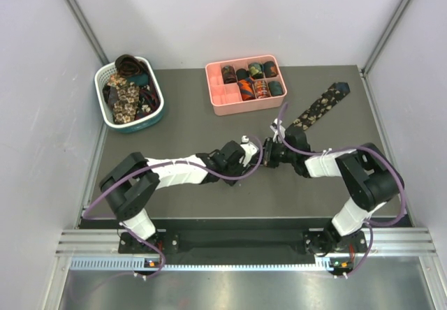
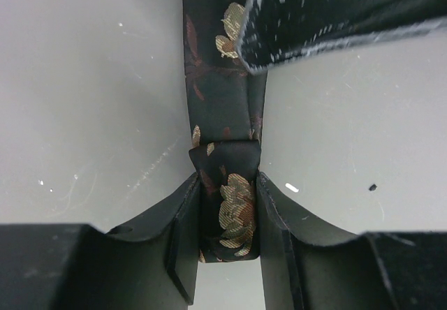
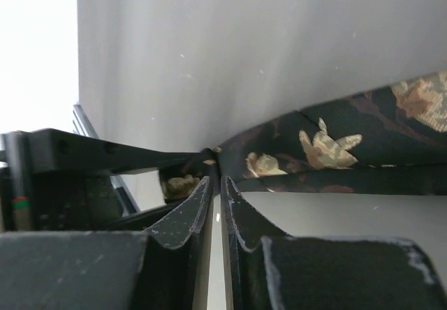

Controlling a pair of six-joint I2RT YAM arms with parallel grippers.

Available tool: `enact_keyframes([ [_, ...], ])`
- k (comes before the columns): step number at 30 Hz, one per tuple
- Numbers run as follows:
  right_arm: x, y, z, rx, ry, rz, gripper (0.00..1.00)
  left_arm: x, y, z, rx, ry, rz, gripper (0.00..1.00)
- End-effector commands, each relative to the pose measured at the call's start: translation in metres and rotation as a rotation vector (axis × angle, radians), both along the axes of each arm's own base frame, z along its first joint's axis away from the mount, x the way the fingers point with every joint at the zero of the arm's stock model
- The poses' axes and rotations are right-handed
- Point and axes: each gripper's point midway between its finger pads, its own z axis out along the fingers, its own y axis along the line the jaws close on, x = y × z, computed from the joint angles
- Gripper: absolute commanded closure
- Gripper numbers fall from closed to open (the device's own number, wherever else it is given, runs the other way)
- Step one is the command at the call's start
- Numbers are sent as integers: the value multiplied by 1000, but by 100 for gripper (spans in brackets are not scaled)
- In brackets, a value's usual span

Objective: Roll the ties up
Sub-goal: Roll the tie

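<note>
Two arms reach low over the dark grey bench (image 1: 188, 125), which white walls (image 1: 230, 17) enclose. Their elbows bend outward and the end effectors meet near its middle. The left end effector (image 2: 227, 179) pinches the folded end of a floral tie (image 1: 323, 106). The right end effector (image 3: 215, 179), just beyond it, is pressed together above the tie's edge. From them the tie runs flat to the far right. Beyond them stands a pink tray (image 1: 218, 101), and far to their left a basket (image 1: 99, 95).

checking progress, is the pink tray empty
No, the pink tray holds several rolled ties in its compartments.
</note>
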Motion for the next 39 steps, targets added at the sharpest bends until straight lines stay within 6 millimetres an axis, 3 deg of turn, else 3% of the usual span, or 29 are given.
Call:
enact_keyframes([
  [1, 1, 10, 2, 33, -42, 40, 91, -6, 10, -6, 70, 58, 45, 61],
  [6, -1, 10, -13, 19, -20, 33, 93, -14, 7, -3, 77, 90, -7, 61],
  [19, 9, 8, 6, 30, -78, -30, 92, -41, 5, -1, 145, 257, -142, 61],
  [26, -4, -24, 6, -80, -162, -111, 83, -41, 7, -10, 210, 311, -115, 61],
  [27, -3, -31, 15, -96, -196, -139, 82, -40, 6, -9, 214, 315, -112, 61],
  [28, -11, -39, 6, -141, -187, -137, 80, -41, 7, -11, 221, 322, -110, 61],
  [31, -22, -55, 12, -200, -260, -164, 76, -41, 6, -13, 224, 334, -102, 61],
  [36, -54, -56, 20, -306, -351, -151, 74, -39, 4, -15, 236, 346, -95, 61],
  [39, -69, -49, 39, -305, -467, -157, 74, -40, 3, -19, 241, 357, -97, 61],
])
